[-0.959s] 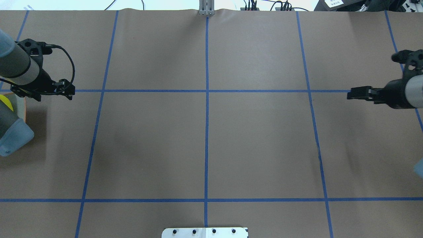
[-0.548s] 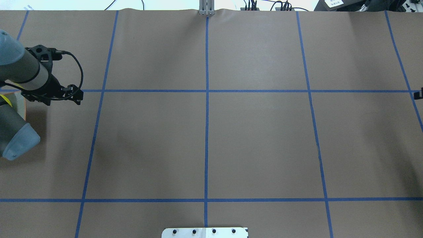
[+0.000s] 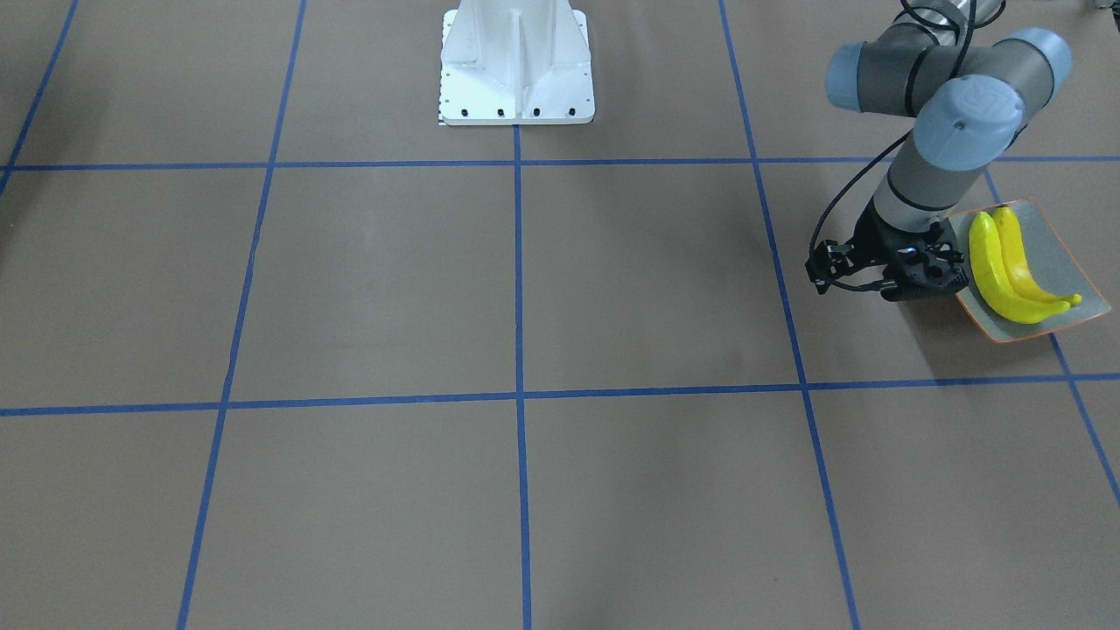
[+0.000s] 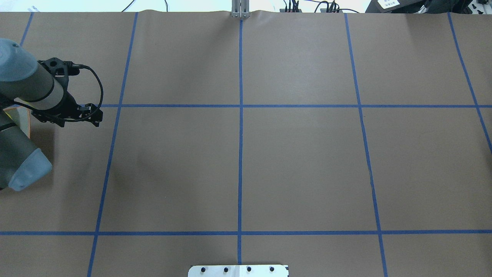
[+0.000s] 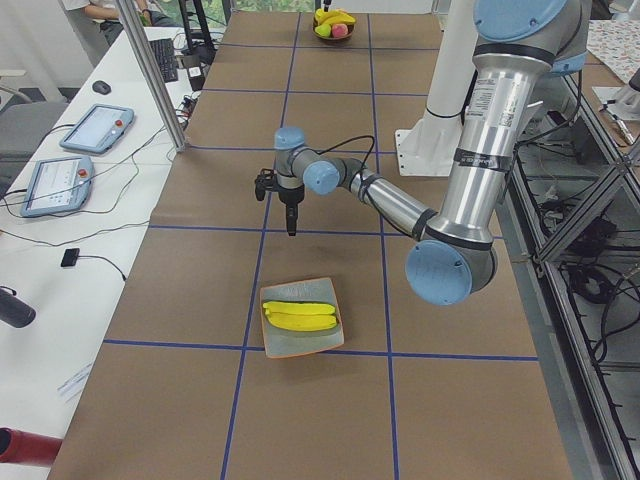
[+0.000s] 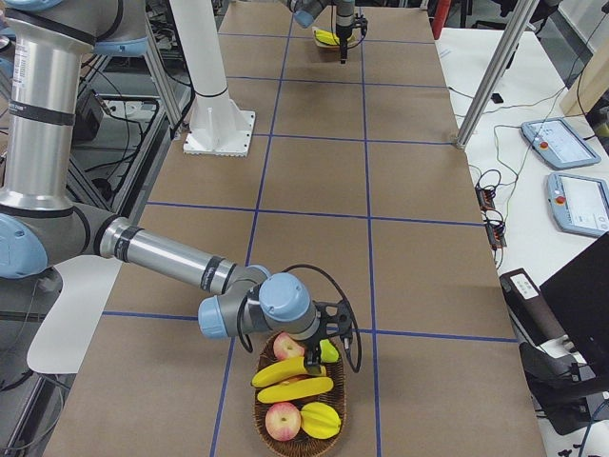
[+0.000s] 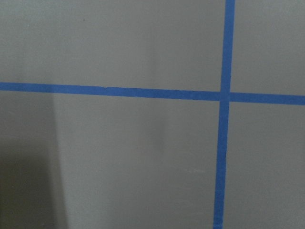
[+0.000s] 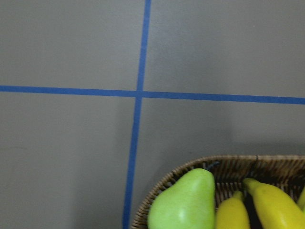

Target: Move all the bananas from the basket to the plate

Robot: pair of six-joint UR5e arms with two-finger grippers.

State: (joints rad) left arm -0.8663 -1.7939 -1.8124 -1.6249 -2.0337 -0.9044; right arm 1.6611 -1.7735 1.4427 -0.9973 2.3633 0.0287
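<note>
A white label [image 4: 388, 3] in the upper right corner of the overhead view carries dark print that is too small to read.

The left end effector [image 5: 291, 228] points straight down above the brown tabletop [image 4: 300, 161]. It is over a blue tape line [image 5: 330, 230] and clear of the surface. In the front-facing view it sits just left of the plate [image 3: 1054, 258]. Nothing hangs from it. Whether its fingers are spread or pressed together cannot be told from these angles, and its wrist camera shows only paper and tape.

The right end effector [image 6: 317, 360] appears only in the right side view, at lower centre. It is lowered over the wicker basket [image 6: 259, 414], close to the fruit. Its fingers are open.

The plate lies at the right edge of the front-facing view. Two bananas [image 3: 1006, 276] lie in it side by side, touching.

The basket holds more yellow bananas [image 6: 295, 388], a green pear [image 8: 183, 205], two reddish round fruits [image 6: 284, 419] and another yellow fruit [image 6: 322, 419]. The pear rests against the basket's rim, next to the bananas.
</note>
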